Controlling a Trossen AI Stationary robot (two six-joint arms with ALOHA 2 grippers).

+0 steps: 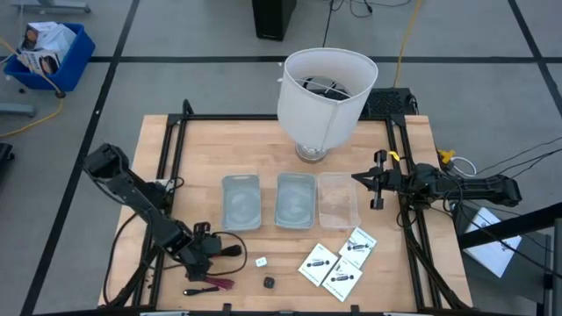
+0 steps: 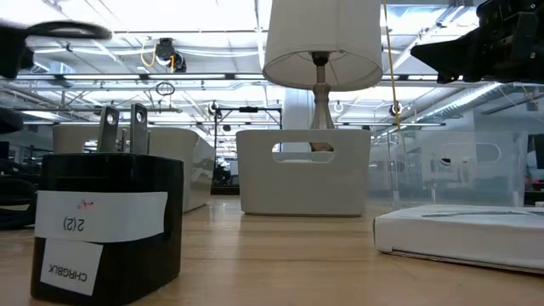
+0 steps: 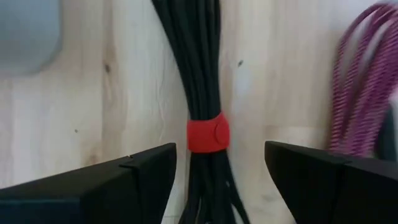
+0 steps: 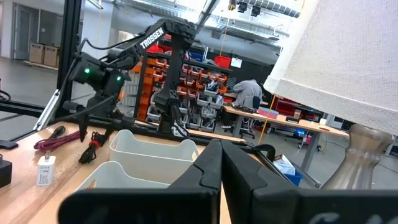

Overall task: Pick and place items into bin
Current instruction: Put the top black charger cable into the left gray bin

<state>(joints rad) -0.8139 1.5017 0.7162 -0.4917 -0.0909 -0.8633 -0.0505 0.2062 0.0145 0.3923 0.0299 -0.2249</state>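
- My left pincer (image 3: 217,180) is low over the front left part of the bench (image 1: 263,149), its fingers (image 3: 106,190) apart with the black cable bundle (image 3: 202,93) running between them; I cannot tell whether they touch it.
- A red strap (image 3: 208,135) cinches that bundle at its middle (it sits level with my fingertips).
- Just beside it lies the magenta cable bundle (image 3: 364,81), also flat on the wood.
- From above, a tiny white piece (image 1: 261,262) and a small black cube (image 1: 270,283) sit near the front edge, between the cables and the white packets (image 1: 338,263).
- Three bins stand in a row mid-bench: two cloudy ones (image 1: 241,201) (image 1: 295,199) and a clear one (image 1: 338,200).
- A white lamp (image 1: 323,92) stands behind the bins.
- My right pincer (image 1: 372,180) waits above the bench's right side beside the clear bin, fingers together.
- In the right wrist view, a person (image 4: 249,93) sits at a desk far off in the room.
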